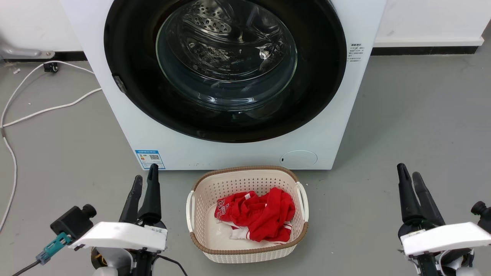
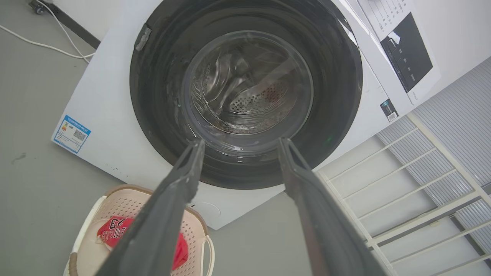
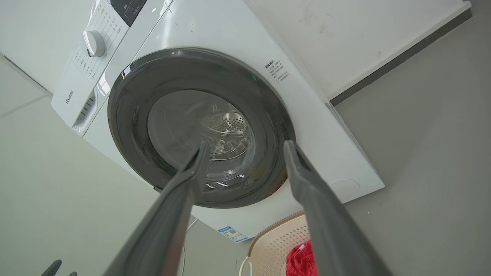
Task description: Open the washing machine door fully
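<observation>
The white washing machine point(image 1: 245, 153) stands straight ahead. Its washing machine door point(image 1: 226, 65), a glossy black disc with a clear glass bowl, lies flush against the front. A small grey catch point(image 1: 119, 84) sits on the door's left edge. My left gripper point(image 1: 145, 173) is low at the left and my right gripper point(image 1: 408, 171) low at the right, both open, holding nothing and well short of the machine. In the left wrist view my left gripper point(image 2: 241, 142) points at the door point(image 2: 245, 88). In the right wrist view my right gripper point(image 3: 246, 143) frames the door point(image 3: 199, 126) from the right.
A beige perforated basket point(image 1: 247, 171) holding a red garment point(image 1: 257, 214) sits on the grey floor just before the machine, between my arms. White cables point(image 1: 38, 111) trail over the floor at the left. A white slatted rack point(image 2: 402, 184) stands beside the machine.
</observation>
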You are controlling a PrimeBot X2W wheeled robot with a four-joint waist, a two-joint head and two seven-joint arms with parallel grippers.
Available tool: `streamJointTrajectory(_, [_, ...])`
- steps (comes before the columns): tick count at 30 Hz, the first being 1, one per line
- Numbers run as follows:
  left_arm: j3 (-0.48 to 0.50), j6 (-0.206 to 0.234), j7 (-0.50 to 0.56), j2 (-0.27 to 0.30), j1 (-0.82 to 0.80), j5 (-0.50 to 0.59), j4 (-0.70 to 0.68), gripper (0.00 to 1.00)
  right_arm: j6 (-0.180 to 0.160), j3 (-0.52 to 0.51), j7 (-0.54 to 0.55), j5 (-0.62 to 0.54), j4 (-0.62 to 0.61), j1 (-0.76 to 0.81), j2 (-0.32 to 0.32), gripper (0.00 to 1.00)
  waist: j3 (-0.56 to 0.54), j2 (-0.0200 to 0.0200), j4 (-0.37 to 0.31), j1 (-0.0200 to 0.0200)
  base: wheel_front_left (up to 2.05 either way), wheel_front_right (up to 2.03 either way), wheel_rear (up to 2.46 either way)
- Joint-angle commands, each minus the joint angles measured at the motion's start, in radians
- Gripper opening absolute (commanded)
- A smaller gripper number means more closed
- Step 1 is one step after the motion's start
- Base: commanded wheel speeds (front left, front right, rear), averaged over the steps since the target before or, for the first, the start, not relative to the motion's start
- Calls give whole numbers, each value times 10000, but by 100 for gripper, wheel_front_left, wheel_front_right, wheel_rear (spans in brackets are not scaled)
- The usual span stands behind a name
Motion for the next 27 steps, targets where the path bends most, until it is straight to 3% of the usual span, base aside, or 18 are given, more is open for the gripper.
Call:
streamJointTrajectory(1, [-102,103,-138,25,-17,623,-217,100,1,59,-140,-656,-201,-3,9,100,5,-1,-6,0,0,0,0])
streamJointTrajectory(27, [-828,728,-873,332,38,4301,-496,100,1,40,-873,-4314,-50,286,15,100,5,-1,29,0,0,0,0])
